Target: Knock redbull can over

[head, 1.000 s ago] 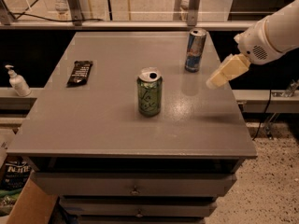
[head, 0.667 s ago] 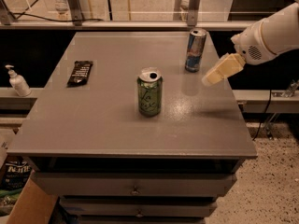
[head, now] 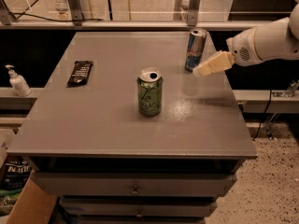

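The redbull can (head: 195, 49), slim, blue and silver with a silver top, stands upright at the far right of the grey table (head: 117, 120). My gripper (head: 202, 70), with pale tan fingers on a white arm (head: 268, 41), reaches in from the right. Its tip is just right of the can's lower part, very close to it or touching it. A wider green can (head: 150, 92) stands upright near the table's middle.
A dark snack bar (head: 80, 72) lies on the table's left side. A white pump bottle (head: 17, 81) stands on a ledge to the left. A railing runs behind the table. Drawers sit under the tabletop, and a cardboard box (head: 25, 204) is at bottom left.
My gripper has moved left and a little down, from right of the redbull can to right beside it. The cans have not moved.
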Available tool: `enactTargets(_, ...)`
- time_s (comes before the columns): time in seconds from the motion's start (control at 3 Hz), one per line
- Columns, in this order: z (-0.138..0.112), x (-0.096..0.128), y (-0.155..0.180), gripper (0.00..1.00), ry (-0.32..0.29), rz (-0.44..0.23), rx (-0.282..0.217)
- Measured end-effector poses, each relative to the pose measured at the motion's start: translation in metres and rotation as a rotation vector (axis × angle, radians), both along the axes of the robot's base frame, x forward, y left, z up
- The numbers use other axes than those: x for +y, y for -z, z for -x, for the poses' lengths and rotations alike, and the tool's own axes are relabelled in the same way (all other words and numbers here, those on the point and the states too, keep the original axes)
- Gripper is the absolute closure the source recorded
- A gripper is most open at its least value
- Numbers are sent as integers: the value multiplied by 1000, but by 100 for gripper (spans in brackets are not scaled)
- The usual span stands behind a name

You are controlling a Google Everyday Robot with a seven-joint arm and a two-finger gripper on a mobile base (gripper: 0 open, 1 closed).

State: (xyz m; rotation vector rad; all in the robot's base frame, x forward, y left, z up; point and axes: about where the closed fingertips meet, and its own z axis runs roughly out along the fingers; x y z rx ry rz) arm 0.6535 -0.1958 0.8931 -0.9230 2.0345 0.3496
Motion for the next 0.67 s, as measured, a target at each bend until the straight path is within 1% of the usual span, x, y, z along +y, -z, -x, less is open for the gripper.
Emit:
enactTargets(0.33,-12,19,6,0,-17,-100,0)
enactTargets(0.67,-21,50,10,0,-70,-185,-10)
